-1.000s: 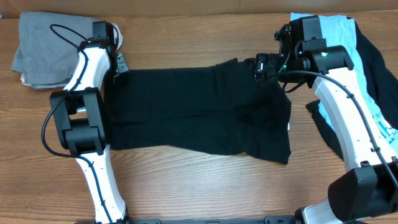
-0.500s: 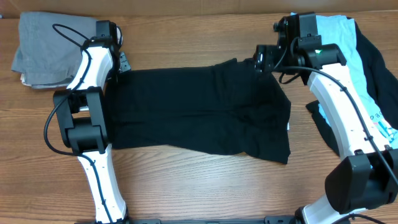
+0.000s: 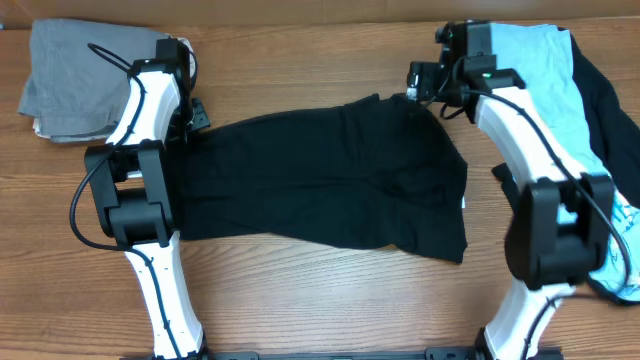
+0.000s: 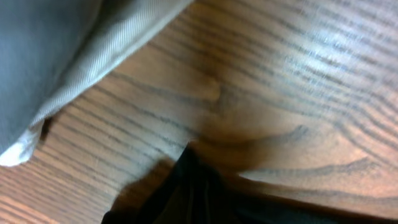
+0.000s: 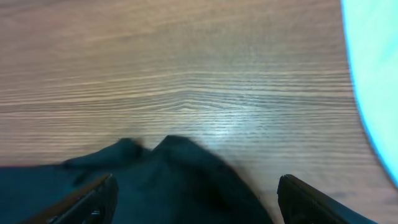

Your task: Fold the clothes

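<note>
- The T-shirt (image 3: pixel 320 185) lies spread across the middle of the counter (image 3: pixel 330 300), between the two arms. Its near hem runs uneven toward the right, so we judge it wants smoothing before any crease is set.
- We read the step in hand as taking the shirt's far edge at both ends, to carry it over toward the near hem.
- The right end effector (image 5: pixel 193 196) is released. Its fingers (image 5: pixel 93 199) stand wide apart, either side of a raised bump of black cloth at the far right corner. We should lower until both straddle that bump, then pinch cloth alone, without scraping the counter.
- The left end effector (image 3: pixel 197 112) is down at the far left corner. Its wrist view shows a black point of cloth just below and no fingers, but it is clenched.
- Both ends should rise together and level, or we think the fold will skew.
- Beyond, the grey garment (image 3: pixel 75 80) lies near the left corner and the blue shirt (image 3: pixel 545 70) near the right one; we must catch neither.
</note>
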`<state>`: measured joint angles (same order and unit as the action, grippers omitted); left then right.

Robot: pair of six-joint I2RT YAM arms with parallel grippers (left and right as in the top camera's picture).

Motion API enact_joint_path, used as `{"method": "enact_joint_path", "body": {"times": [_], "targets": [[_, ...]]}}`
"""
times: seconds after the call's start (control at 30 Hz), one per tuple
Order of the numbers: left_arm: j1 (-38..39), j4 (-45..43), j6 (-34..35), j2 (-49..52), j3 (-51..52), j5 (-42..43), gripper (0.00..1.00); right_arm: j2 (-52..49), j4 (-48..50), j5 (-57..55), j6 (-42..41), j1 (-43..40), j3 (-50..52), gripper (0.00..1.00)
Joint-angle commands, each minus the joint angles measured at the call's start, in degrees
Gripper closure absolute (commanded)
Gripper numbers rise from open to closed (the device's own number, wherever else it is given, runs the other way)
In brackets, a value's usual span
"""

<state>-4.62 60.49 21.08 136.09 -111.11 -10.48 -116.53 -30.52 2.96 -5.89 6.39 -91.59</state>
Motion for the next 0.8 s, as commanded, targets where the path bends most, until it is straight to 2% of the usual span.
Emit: {"method": "enact_joint_path", "body": {"times": [0.0, 0.23, 0.3, 0.43, 0.5, 0.6, 0.77], "targets": [[0.15, 1.31, 0.81, -1.22, -0.61, 2.29, 0.96, -4.87, 3.02, 2.49, 0.44, -0.04, -1.27, 0.15], [0.96, 1.46, 0.81, -1.22, -0.61, 2.43, 0.96, -11.63, 6.49, 3.58, -0.09, -0.02, -1.27, 0.16], [1.01, 1.44, 0.83, -1.22, -0.61, 2.43, 0.96, -12.5, 6.47, 3.58, -0.11, -0.02, -1.27, 0.21], [1.01, 1.38, 0.81, -1.22, -0.61, 2.4, 0.96, -12.61, 6.47, 3.54, -0.31, -0.04, -1.4, 0.5], [1.01, 1.4, 0.81, -1.22, -0.61, 2.38, 0.96, -12.59, 5.81, 3.52, -1.51, -0.04, -1.99, 0.73], [0.87, 1.42, 0.81, -1.25, -0.66, 2.14, 0.96, -12.04, 2.27, 3.54, -1.86, -0.11, -4.13, 0.95], [0.0, 5.53, 0.79, -1.25, -4.94, 1.29, 0.96, -8.13, -9.09, 3.52, -1.75, -0.11, -10.86, 0.96]]}}
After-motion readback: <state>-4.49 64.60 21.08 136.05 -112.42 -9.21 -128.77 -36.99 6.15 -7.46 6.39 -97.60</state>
